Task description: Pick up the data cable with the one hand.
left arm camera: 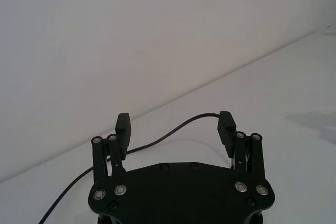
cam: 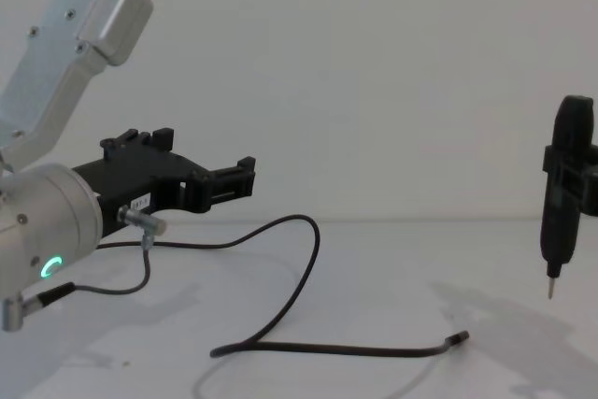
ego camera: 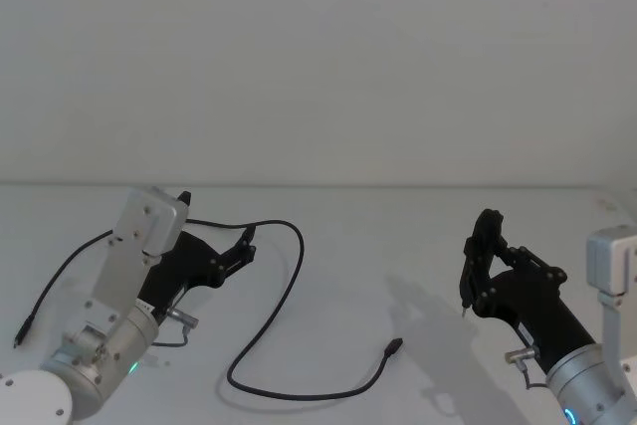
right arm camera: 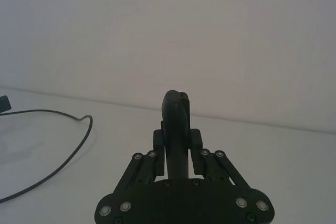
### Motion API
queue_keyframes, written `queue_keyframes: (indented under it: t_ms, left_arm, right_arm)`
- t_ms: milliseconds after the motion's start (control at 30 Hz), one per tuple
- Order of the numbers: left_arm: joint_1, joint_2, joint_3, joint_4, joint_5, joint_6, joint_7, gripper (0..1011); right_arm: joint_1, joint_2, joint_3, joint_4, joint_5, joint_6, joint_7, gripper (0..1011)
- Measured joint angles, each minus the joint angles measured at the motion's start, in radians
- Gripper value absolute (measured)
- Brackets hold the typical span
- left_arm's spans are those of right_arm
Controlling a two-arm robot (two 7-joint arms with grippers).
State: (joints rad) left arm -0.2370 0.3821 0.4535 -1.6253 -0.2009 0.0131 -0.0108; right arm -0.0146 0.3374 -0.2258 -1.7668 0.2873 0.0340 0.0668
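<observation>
The data cable (ego camera: 291, 281) is a thin black cord lying in loose curves on the white table (ego camera: 418, 236), with one small plug (ego camera: 395, 347) at the middle front. It also shows as the cable (cam: 311, 242), the cable (left arm camera: 173, 129) and the cable (right arm camera: 79, 148). My left gripper (ego camera: 216, 218) hovers open above the cable's left loop and touches nothing. In the left wrist view the cord runs on the table beyond the spread fingers of the left gripper (left arm camera: 175, 121). The left gripper (cam: 210, 154) stands well above the tabletop. My right gripper (ego camera: 486, 231) hangs at the right, partly shut and holding a black pointed tool.
A short grey wire with a silver plug (cam: 140, 221) dangles from my left wrist. The cable's other end (ego camera: 20, 335) lies near the table's left front. A plain white wall rises behind the table. The right gripper (cam: 565, 165) carries a pale pointed tip facing down.
</observation>
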Motion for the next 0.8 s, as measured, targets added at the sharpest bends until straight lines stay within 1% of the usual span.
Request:
queue_keyframes:
  t_ms: [800]
  left_arm:
    - [0.000, 0.000, 0.001, -0.001, 0.001, 0.001, 0.000, 1001]
  right_arm:
    - [0.000, 0.000, 0.000, 0.000, 0.000, 0.000, 0.000, 283]
